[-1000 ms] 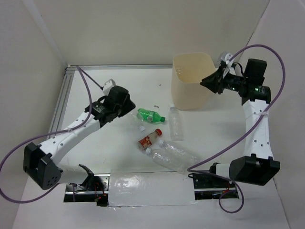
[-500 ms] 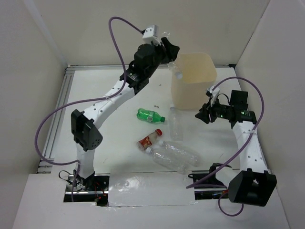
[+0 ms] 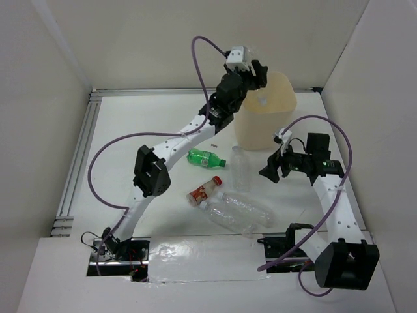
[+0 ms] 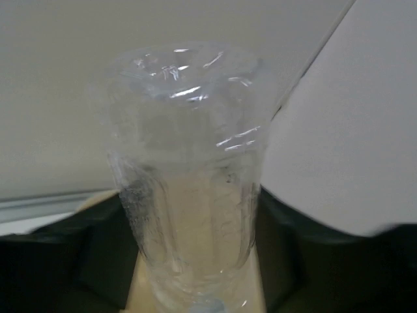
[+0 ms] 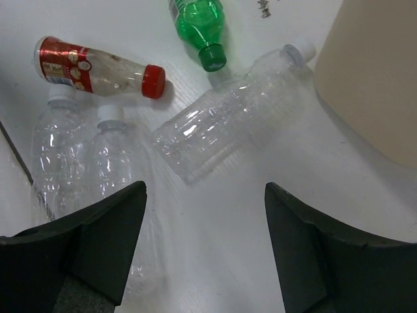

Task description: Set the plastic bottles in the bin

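From where I'm standing, the left gripper [image 3: 256, 75] is hanging over the far-left rim of the beige bin [image 3: 260, 130]. Its fingers [image 4: 98, 261] are pinching a held clear bottle [image 4: 189, 163], whose long axis is standing upright across the fingers in the left wrist view, base pointing up, with beige showing beneath it. The right gripper [image 3: 268, 171] is hovering over the white table [image 3: 130, 124] just in front of the bin, jaws spread wide and gripping nothing. Below it a slim clear bottle [image 5: 228, 124] is lying flat, its white cap aiming at the bin's wall and stopping just short of it. The green bottle [image 5: 199, 26] is lying beside it, cap pointing toward the slim one. The red-labelled bottle [image 5: 98, 65] is lying crosswise, red cap toward that same spot. Nearest the arms, two clear bottles [image 5: 107, 163] are lying side by side, caps toward the red-labelled one. A purple cable [image 3: 90, 177] is looping over the table's left side.
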Controlling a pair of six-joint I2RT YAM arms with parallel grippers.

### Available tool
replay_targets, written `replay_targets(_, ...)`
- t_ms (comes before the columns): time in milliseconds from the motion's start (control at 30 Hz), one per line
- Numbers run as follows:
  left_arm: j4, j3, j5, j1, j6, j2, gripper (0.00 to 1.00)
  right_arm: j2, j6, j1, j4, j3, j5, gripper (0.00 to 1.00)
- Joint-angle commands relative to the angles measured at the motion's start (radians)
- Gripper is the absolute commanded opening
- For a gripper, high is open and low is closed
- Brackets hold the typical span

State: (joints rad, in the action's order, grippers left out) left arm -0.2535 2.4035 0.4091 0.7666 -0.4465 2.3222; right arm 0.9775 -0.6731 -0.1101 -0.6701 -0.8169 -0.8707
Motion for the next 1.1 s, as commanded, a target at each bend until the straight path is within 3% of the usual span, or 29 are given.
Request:
replay_targets(0, -0.041, 0.048, 0.051, 0.010, 0.069, 0.026, 0.81, 0.044, 0.058, 0.049, 0.078, 0.018, 0.028, 0.80)
replay_targets(67, -0.055, 0.016, 0.040, 0.010, 0.080, 0.002, 0.94, 0.090, 0.110, 0.104, 0.116, 0.009, 0.062, 0.80)
replay_targets(133, -0.055, 0.016, 0.028, 0.010, 0.094, -0.023, 1.00, 0.139, 0.222, 0.207, 0.154, -0.001, 0.171, 0.80)
replay_targets(267, -0.070, -0.041, 0.028, 0.010, 0.146, -0.113, 1.00, 0.211, 0.361, 0.325, 0.268, 0.010, 0.326, 0.80)
replay_targets(333, -0.108, -0.102, 0.046, 0.020, 0.205, -0.179, 1.00, 0.225, 0.449, 0.358, 0.306, 0.010, 0.421, 0.88)
replay_targets(400, -0.142, -0.248, 0.066, 0.030, 0.248, -0.306, 1.00, 0.237, 0.507, 0.398, 0.369, 0.031, 0.464, 0.91)
replay_targets(467, -0.203, -0.455, 0.103, 0.040, 0.304, -0.409, 1.00, 0.270, 0.618, 0.438, 0.427, 0.044, 0.570, 1.00)
replay_targets(600, -0.245, -0.838, 0.161, 0.092, 0.402, -0.686, 1.00, 0.331, 0.679, 0.500, 0.478, 0.055, 0.687, 1.00)
replay_targets(733, -0.094, -1.239, 0.235, 0.186, 0.437, -0.994, 1.00, 0.430, 0.708, 0.556, 0.544, 0.074, 0.766, 1.00)
replay_targets(800, 0.048, -1.340, 0.247, 0.209, 0.379, -1.084, 1.00, 0.480, 0.728, 0.556, 0.570, 0.074, 0.766, 1.00)
replay_targets(933, 0.218, -1.501, 0.224, 0.243, 0.253, -1.242, 1.00, 0.570, 0.741, 0.556, 0.589, 0.074, 0.779, 0.91)
replay_targets(1067, 0.287, -1.621, 0.121, 0.255, 0.210, -1.288, 1.00, 0.555, 0.684, 0.567, 0.577, 0.074, 0.774, 0.69)
